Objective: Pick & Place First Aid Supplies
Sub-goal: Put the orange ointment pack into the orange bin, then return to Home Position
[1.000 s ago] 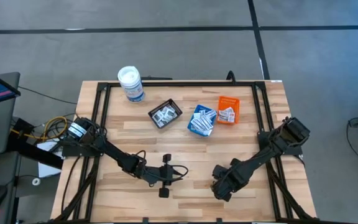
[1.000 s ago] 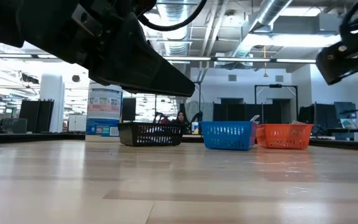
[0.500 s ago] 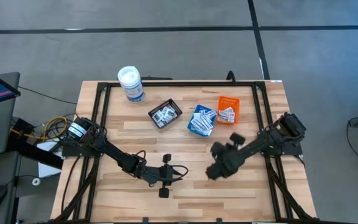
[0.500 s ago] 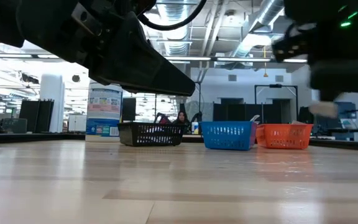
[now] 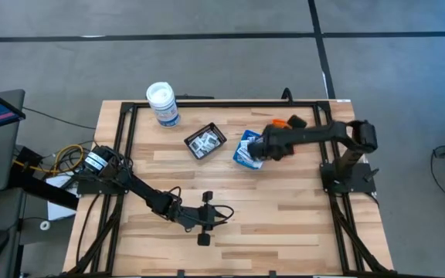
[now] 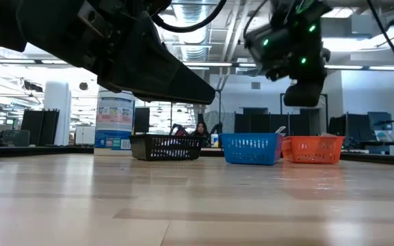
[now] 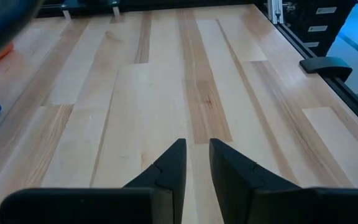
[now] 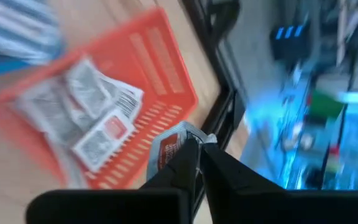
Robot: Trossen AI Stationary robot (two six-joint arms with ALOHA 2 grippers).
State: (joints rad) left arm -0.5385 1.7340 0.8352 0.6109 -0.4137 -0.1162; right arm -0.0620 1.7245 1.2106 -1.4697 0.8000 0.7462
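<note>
The table (image 5: 230, 232) is mostly bare wood, with three trays in a row near its far edge. The right arm reaches across them, its right gripper (image 8: 194, 155) in the air over the blue tray (image 5: 246, 150) and the orange tray (image 8: 135, 93). Its jaws are pinched on a packet (image 8: 169, 146) with red print, held by one edge, as best the blurred wrist view shows. More packets lie in the orange tray, the blue tray and the black tray (image 5: 205, 141).

The thin pinch is the main risk: a quick swing could shake the packet loose to land on the wood or in the wrong tray. Released too near the orange tray's rim, it could catch on the wall or fall outside, toward the table frame just beyond.

The left gripper (image 7: 196, 163) waits low over the near planks, its jaws slightly apart and empty, well apart from the trays. A white canister (image 5: 163, 104) stands at the far left corner, clear of the right arm's path.
</note>
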